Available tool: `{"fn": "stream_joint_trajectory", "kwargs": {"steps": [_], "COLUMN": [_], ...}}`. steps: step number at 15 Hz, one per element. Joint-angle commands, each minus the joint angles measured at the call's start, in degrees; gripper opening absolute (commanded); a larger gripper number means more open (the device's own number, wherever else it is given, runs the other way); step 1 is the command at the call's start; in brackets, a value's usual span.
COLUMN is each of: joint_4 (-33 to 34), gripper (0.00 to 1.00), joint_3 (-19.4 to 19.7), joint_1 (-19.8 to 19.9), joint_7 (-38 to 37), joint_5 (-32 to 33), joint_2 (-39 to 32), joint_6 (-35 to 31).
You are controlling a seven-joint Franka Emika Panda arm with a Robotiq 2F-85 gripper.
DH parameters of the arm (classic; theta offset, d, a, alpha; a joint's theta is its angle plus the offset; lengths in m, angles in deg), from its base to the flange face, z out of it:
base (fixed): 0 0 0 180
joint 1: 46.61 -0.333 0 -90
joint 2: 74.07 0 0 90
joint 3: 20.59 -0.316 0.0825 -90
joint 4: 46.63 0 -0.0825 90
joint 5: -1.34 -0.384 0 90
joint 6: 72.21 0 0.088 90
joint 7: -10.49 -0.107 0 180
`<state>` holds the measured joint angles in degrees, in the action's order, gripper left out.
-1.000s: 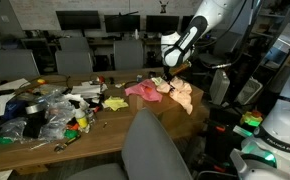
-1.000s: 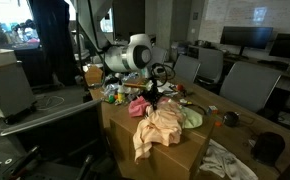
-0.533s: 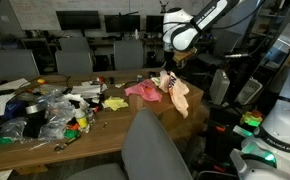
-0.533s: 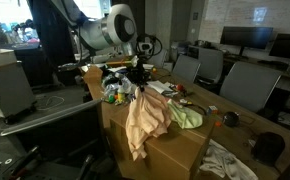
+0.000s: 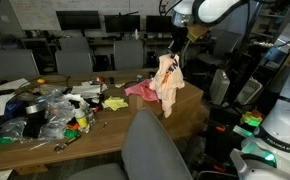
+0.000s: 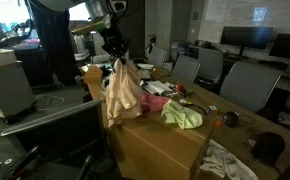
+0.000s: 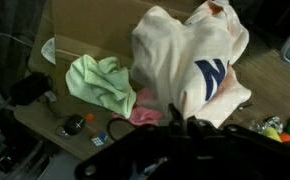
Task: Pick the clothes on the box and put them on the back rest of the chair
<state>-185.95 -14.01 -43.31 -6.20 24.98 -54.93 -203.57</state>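
My gripper [image 5: 174, 52] [image 6: 116, 56] is shut on a cream-peach garment [image 5: 168, 84] [image 6: 122, 92] and holds it hanging with its lower part still on the brown box [image 5: 190, 102] [image 6: 160, 135]. In the wrist view the garment [image 7: 190, 60] shows a dark blue mark and hangs right below my fingers [image 7: 170, 118]. A pink cloth [image 5: 138, 89] [image 7: 143, 110] and a light green cloth [image 6: 183, 115] [image 7: 100, 80] still lie on the box. A grey chair back [image 5: 155, 145] stands in the foreground in an exterior view.
A wooden table [image 5: 105, 125] beside the box is cluttered with plastic bags, a yellow cloth [image 5: 114, 103] and small items. Office chairs [image 6: 247, 88] and monitors stand behind. A black chair back stands next to the box.
My gripper has risen from the box top with the cream-peach garment, which went from lying on the box to hanging with its lower part still on the box.
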Motion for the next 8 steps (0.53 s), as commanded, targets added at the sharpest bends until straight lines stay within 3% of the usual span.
{"fn": "stream_joint_trajectory", "kwargs": {"steps": [1,8], "joint_4": [-4.19,-3.93], "gripper": [0.01,0.01], "joint_3": [-5.4,-7.95], "joint_1": [0.64,-7.85], "joint_7": [3.38,21.36], "joint_5": [0.29,-8.8], "joint_2": [9.9,14.84], "joint_6": [2.86,7.85]}}
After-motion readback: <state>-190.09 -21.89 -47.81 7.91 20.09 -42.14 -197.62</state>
